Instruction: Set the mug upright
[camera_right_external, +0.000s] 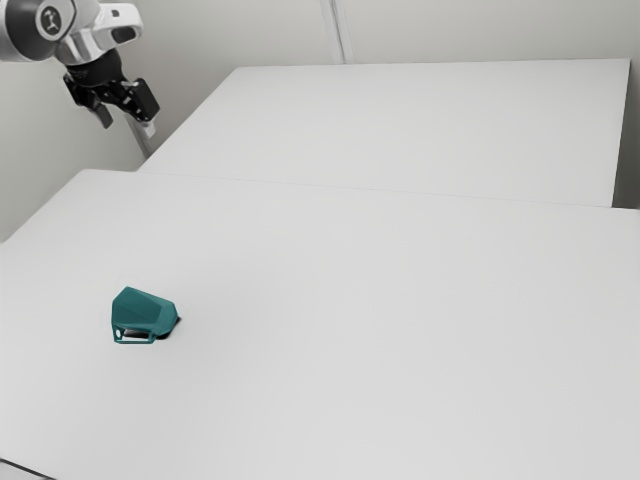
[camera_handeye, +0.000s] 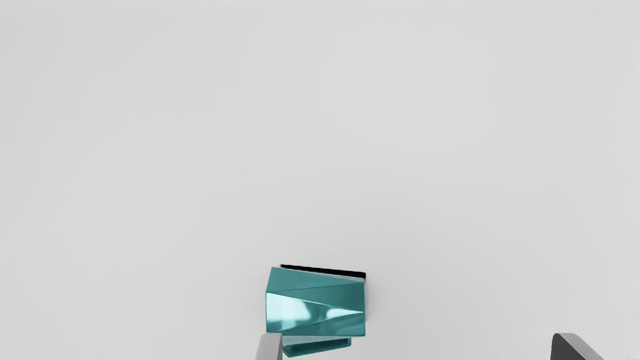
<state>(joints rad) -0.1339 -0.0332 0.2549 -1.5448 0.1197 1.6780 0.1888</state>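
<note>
The teal mug (camera_right_external: 143, 312) lies on its side on the white table (camera_right_external: 380, 330), its handle (camera_right_external: 134, 341) at the body's flank. Relative to the mug, the gripper (camera_right_external: 125, 118) is positioned above the table and well apart, fingers (camera_handeye: 270, 347) set wide with nothing clamped between them.

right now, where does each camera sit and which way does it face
Exterior view: off beside the arm, above the table, looking down across it; the end of the arm and the gripper show at its upper left.
Wrist view: on the hand, looking down at the table; two fingertips, wide apart, show at the bottom edge.
Both share: the mug on its side, the tabletop and the fingertips.
</note>
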